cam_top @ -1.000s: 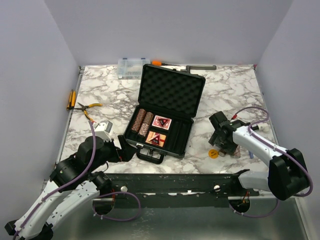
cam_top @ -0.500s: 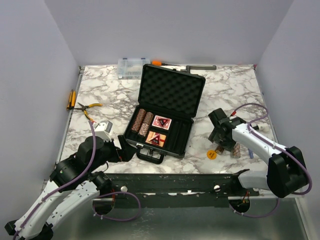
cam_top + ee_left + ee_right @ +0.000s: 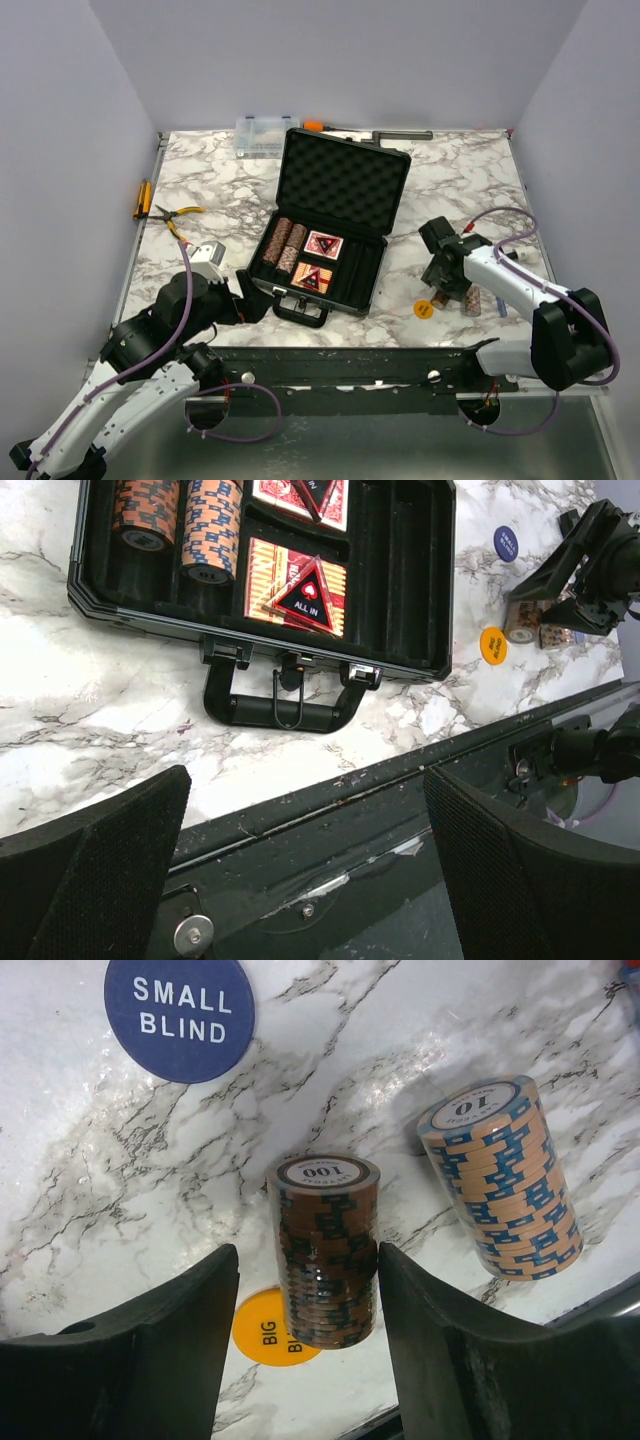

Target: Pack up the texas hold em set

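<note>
Case (image 3: 345, 185), lid up at mid surface (image 3: 200, 180), holds chip stacks (image 3: 282, 245) on its left and two red decks (image 3: 323, 244) beside them. Since a second ago the right claw (image 3: 308, 1257) has narrowed around a loose brown stack (image 3: 327, 1175) right of the case, not yet pinching it. Left claw (image 3: 305, 780) gapes wide, holding nothing.

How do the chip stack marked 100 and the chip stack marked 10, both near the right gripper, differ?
The 100 stack is dark brown with darker stripes; the 10 stack is pale orange with blue stripes. The 100 stack sits between the fingers of the right gripper; the 10 stack lies outside them. Both rest on the marble table.
</note>
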Motion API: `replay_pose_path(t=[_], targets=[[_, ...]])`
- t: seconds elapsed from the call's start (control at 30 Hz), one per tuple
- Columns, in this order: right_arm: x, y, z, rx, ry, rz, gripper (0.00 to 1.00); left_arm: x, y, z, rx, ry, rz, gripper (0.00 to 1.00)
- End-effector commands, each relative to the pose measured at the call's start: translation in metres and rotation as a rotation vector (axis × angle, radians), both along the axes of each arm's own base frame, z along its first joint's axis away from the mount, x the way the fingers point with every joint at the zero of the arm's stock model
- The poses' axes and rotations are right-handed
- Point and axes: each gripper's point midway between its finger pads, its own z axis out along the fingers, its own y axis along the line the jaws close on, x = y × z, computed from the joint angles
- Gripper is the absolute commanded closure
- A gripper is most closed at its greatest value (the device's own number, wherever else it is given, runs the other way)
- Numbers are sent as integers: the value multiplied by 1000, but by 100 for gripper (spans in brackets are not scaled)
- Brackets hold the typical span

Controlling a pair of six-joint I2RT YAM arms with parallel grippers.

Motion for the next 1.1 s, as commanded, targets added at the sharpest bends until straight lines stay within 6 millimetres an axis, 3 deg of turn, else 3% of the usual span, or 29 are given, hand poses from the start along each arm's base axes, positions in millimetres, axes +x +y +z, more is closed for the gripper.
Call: replay_pose_path(t=[0.0, 0.8, 1.07], targets=[[5, -7, -3, -28, -23, -10, 39, 0, -3, -4, 10, 7, -22, 1], [2, -8, -21, -2, -12, -11, 55, 0, -4, -4, 10, 6, -24, 2], [7, -4, -14, 16, -34, 9, 80, 0, -4, -4, 10, 8, -26, 2]])
